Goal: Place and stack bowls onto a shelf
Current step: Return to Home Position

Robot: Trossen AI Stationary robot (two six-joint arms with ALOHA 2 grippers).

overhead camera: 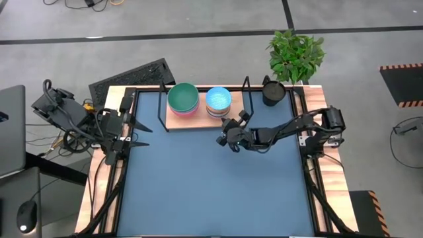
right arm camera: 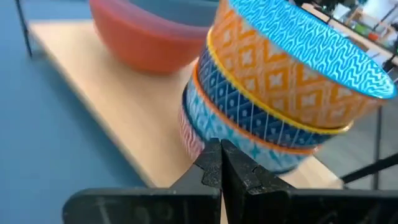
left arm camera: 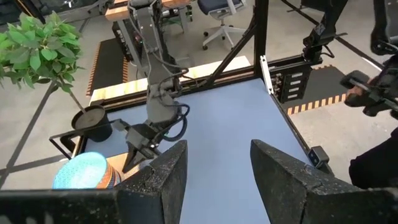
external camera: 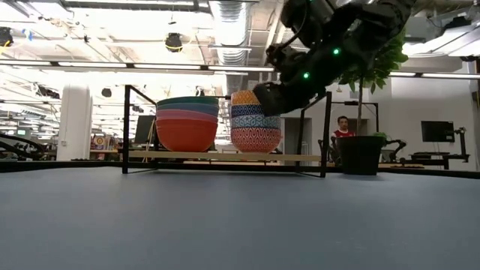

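Two stacks of bowls stand on the wooden shelf (overhead camera: 198,123) at the table's far edge. The plain stack (overhead camera: 182,98) is teal on top, with pink and red below (external camera: 187,124). The patterned stack (overhead camera: 218,101) has an orange bowl with a bright blue inside on top of blue and red-patterned ones (right arm camera: 280,93). My right gripper (overhead camera: 228,134) is shut and hangs above the table just in front of the patterned stack (external camera: 256,121), apart from it. My left gripper (left arm camera: 217,174) is open and waits at the table's left edge (overhead camera: 135,129).
A black pot (overhead camera: 273,91) with a green plant (overhead camera: 295,53) stands at the far right corner, next to the shelf's black wire frame (overhead camera: 246,86). The blue tabletop (overhead camera: 211,185) spreads out toward the near edge. A person (external camera: 343,131) is in the room behind.
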